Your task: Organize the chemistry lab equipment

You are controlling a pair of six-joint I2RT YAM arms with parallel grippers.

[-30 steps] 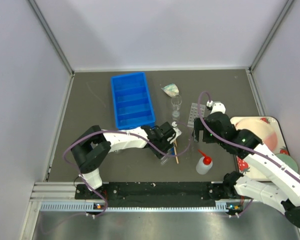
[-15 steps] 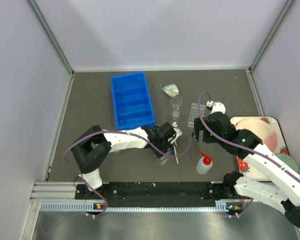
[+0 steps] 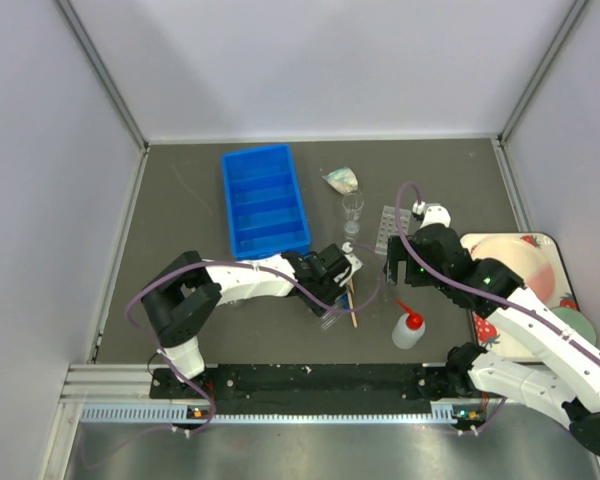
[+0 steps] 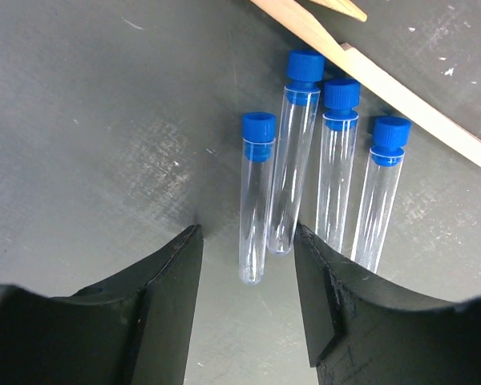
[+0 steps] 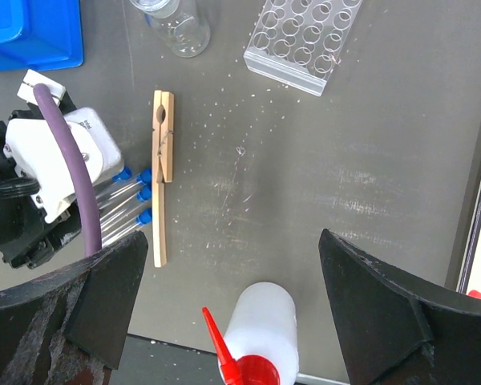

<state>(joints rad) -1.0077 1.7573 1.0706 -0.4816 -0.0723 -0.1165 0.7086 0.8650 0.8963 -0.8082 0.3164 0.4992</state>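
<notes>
Left gripper (image 4: 247, 241) low over the grey table (image 4: 80, 120), jaws parted and holding nothing. They straddle the closed end of the leftmost tube (image 4: 255, 200), with a gap on both sides.

Four blue-capped tubes (image 4: 337, 168) lie side by side, caps pointing at the wooden clamp (image 4: 401, 96). The rack (image 5: 303, 36) sits well apart, past the clamp.

Right gripper (image 5: 232, 241) hangs high, jaws wide, nothing between them.

Risks:
- The second tube's end lies just beside the right finger. Closing could catch two tubes, or nudge that one off into a roll.
- The grip would fall near the closed end, far from the cap, so the tube may droop or pivot when lifted.
- Smooth round walls may slip out sideways as the jaws squeeze.
- Caps are near the clamp, so a shoved tube could shift it.

Hard to make out:
- The right finger hides the lower ends of the two right-hand tubes.
- Cannot tell whether the caps touch the clamp.
- From above, the gripper covers most of the tubes.
- The right wrist view cuts off the rack, the glass flask (image 5: 180, 24) and the squeeze bottle (image 5: 260, 329) at its edges.
</notes>
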